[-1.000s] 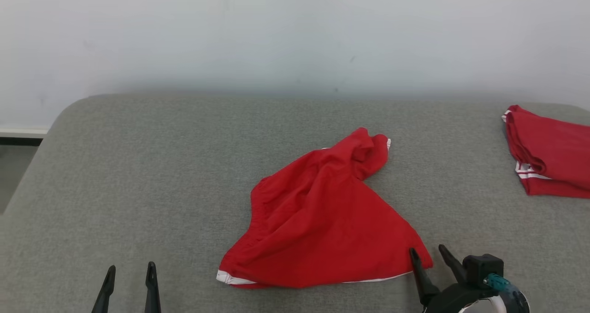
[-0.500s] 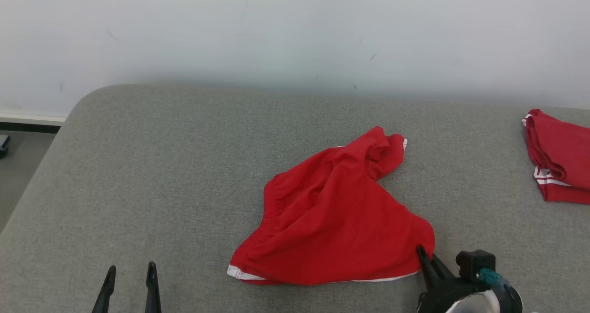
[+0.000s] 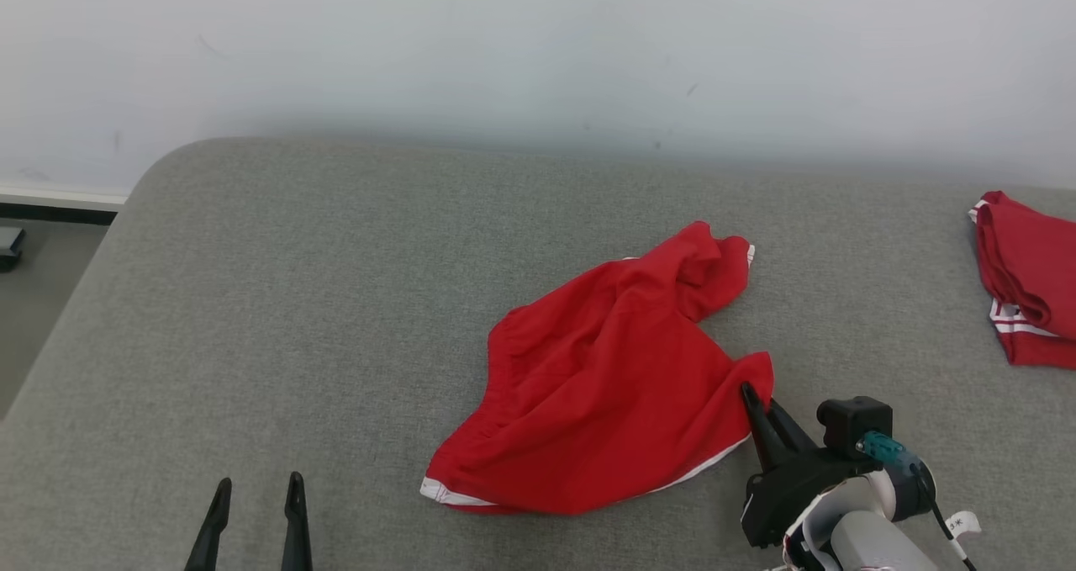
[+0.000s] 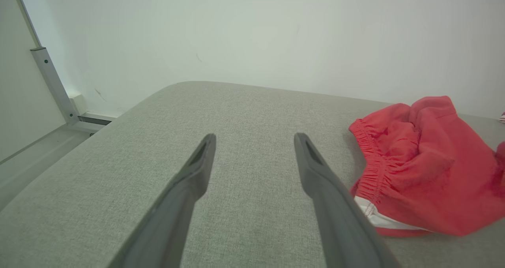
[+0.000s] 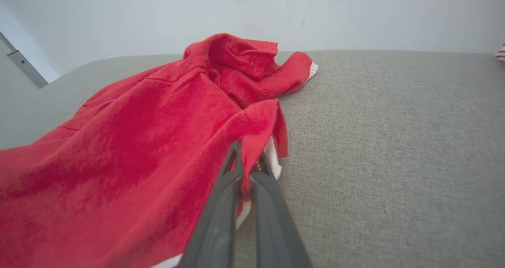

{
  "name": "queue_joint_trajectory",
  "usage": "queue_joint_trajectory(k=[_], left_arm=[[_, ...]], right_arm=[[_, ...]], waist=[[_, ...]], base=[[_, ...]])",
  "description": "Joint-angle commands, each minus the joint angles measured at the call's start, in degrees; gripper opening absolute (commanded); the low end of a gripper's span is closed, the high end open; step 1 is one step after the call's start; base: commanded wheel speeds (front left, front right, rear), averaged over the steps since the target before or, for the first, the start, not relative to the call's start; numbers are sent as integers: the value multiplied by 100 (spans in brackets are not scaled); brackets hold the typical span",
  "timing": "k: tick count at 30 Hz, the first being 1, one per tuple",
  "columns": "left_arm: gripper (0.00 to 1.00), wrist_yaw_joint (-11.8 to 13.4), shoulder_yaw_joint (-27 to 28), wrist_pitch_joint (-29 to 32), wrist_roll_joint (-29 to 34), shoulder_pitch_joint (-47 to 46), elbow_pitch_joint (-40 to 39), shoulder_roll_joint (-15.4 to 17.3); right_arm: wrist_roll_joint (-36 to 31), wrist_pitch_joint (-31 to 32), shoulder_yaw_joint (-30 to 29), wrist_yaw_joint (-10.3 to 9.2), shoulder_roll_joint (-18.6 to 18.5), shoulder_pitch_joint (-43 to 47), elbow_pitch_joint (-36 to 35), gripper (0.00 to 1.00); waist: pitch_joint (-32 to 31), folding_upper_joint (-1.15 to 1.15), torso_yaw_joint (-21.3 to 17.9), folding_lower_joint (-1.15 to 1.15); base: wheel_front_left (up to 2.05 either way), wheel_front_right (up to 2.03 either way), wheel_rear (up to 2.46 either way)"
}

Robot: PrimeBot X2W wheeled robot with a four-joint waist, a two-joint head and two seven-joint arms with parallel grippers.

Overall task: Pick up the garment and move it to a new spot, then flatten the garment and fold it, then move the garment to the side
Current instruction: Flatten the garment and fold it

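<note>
Red garment (image 3: 605,369) lies crumpled mid-table (image 3: 294,302), elastic waistband toward the robot's left. Right gripper (image 3: 754,398) is pressed together, pinching the garment's near right corner. Left gripper (image 3: 259,480) is spread and empty over bare table, apart from the cloth; a folded red garment (image 3: 1030,289) sits at the far right edge.

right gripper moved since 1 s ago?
Yes. Right gripper, jaws shut on the garment, went up the view, nearer level with the folded red pile.
</note>
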Motion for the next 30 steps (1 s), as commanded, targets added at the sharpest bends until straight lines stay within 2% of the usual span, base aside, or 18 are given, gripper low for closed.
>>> queue_joint_trajectory(k=[1, 8, 14, 20, 30], left_arm=[[100, 5, -23, -18, -17, -42, 30, -7], [100, 22, -60, -18, -37, 51, 31, -9], [100, 47, -114, -18, -74, 165, 47, -8], [100, 77, -124, -18, -60, 215, 53, -6], [100, 69, -134, -18, -34, 222, 56, -7]], right_arm=[[87, -30, 17, -16, 3, -70, 50, 0], [324, -38, 91, -16, -6, 76, 38, 0], [504, -35, 151, -16, -111, 540, -359, 0], [782, 332, 49, -16, -124, 1206, -1163, 0], [1024, 1398, -520, -16, 70, 2429, -2964, 0]], waist=[[-15, 0, 44, 0], [-95, 0, 96, 0], [-181, 0, -6, 0], [-228, 0, -180, 0], [-254, 0, -319, 0]], base=[[0, 0, 0], [0, 0, 0], [0, 0, 0], [0, 0, 0], [0, 0, 0]])
